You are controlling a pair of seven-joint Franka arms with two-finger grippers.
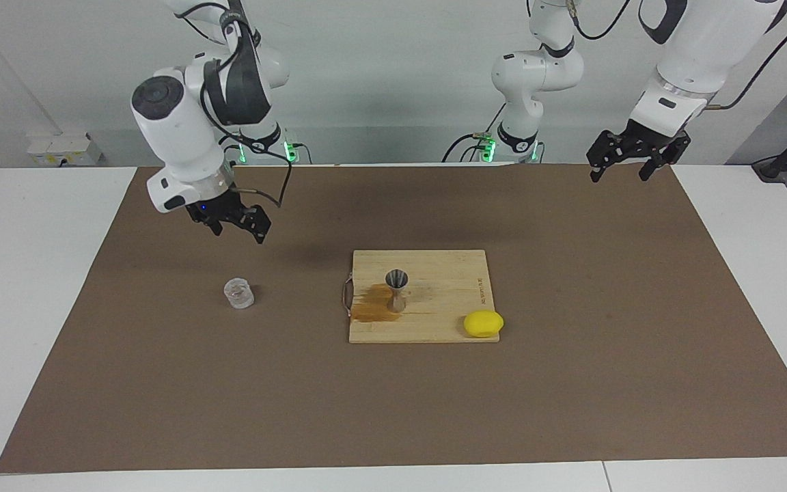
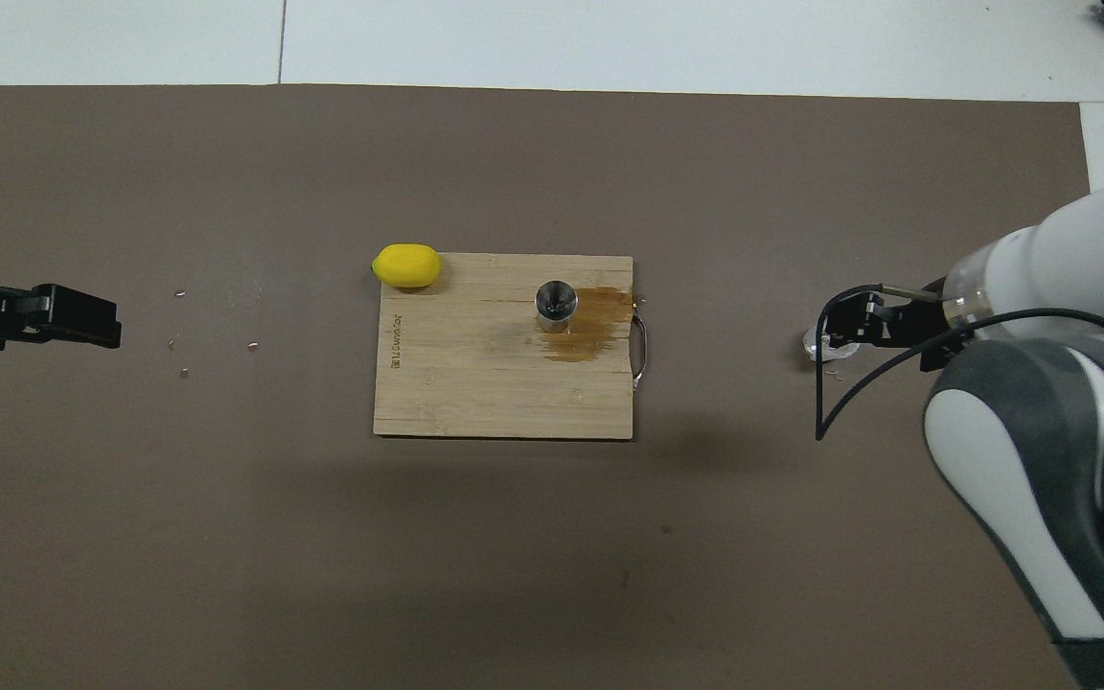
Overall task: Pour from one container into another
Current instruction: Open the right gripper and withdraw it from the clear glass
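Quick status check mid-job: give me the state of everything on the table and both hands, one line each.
Clear cup: upright on the mat, toward the right arm's end, not held.
Jigger: upright on the cutting board, beside a brown wet stain.
Lemon: resting on a board corner, overhanging the edge.
Right hand: open, empty, raised above the mat near the cup.
Left hand: open, empty, waiting.

Jigger (image 1: pixel 396 290) on board (image 1: pixel 434 273) (w/ lemon (image 1: pixel 483 323)).

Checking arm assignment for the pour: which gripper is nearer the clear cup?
Right. The right gripper hangs in the air high above the clear cup, not touching it. The left gripper waits over the left arm's end of the table.
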